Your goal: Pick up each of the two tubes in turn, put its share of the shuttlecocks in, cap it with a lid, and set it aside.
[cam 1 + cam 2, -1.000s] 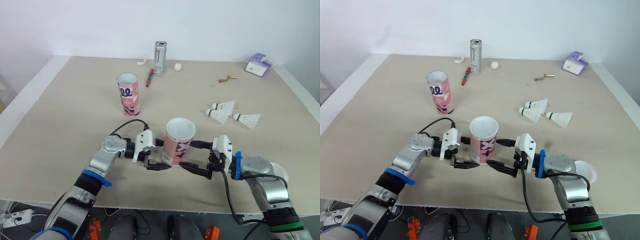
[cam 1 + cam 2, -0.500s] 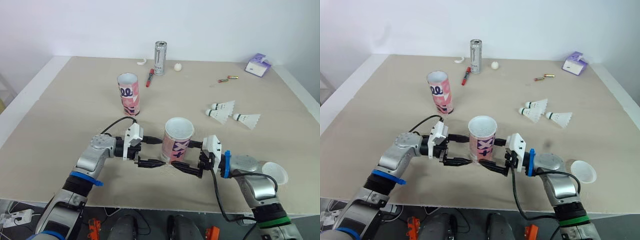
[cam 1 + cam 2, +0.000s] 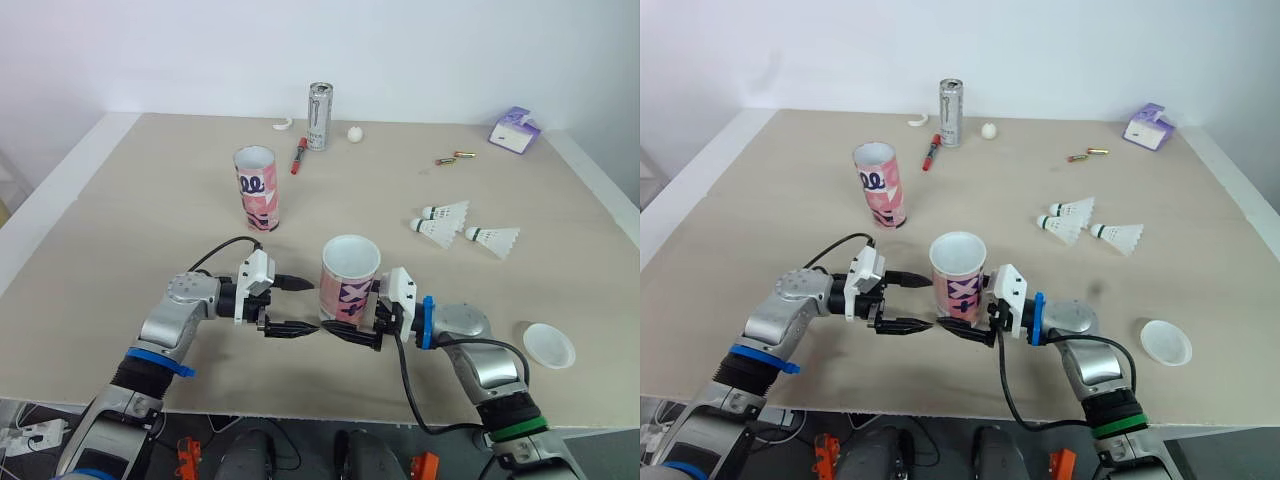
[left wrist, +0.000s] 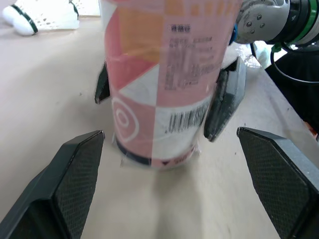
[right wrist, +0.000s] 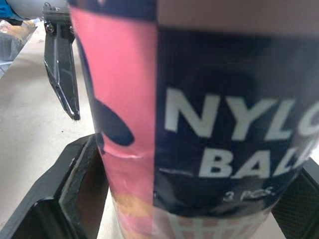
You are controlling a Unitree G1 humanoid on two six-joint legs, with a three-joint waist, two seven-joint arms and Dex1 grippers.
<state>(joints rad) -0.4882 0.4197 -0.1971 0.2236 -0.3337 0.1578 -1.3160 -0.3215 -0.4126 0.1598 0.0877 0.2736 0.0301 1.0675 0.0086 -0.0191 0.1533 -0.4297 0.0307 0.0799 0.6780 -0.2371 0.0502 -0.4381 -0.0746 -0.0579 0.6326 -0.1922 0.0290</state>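
Tube (image 3: 349,280) stands at the table's (image 3: 130,210) front middle, with the right gripper (image 3: 352,318) reaching in from 3 o'clock. Its fingers close on the lower half, one pad on each flank as far as I can tell.

Left gripper (image 3: 292,305) sits at 9 o'clock, fingers spread wide, tips just short of the wall and not touching.

Risks:
- Grip is low, so most of the tube sits above the pads. A quick lift could let it pivot or tip.
- Wrap looks glossy, so it could slip if the squeeze is light. The wall looks thin, so it could dent if the squeeze is hard.
- Left fingertips are close. Any drift toward 3 o'clock knocks the tube in the grip.
- Front edge is near, so a dropped tube could roll off.

Orientation: upright, long axis vertical, open mouth up, base flat on the table.

Far tube (image 3: 256,187) is at 11 o'clock, also upright. Shuttlecocks (image 3: 445,222) lie at 2 o'clock, close together. Lid (image 3: 549,345) is at 4 o'clock near the edge.
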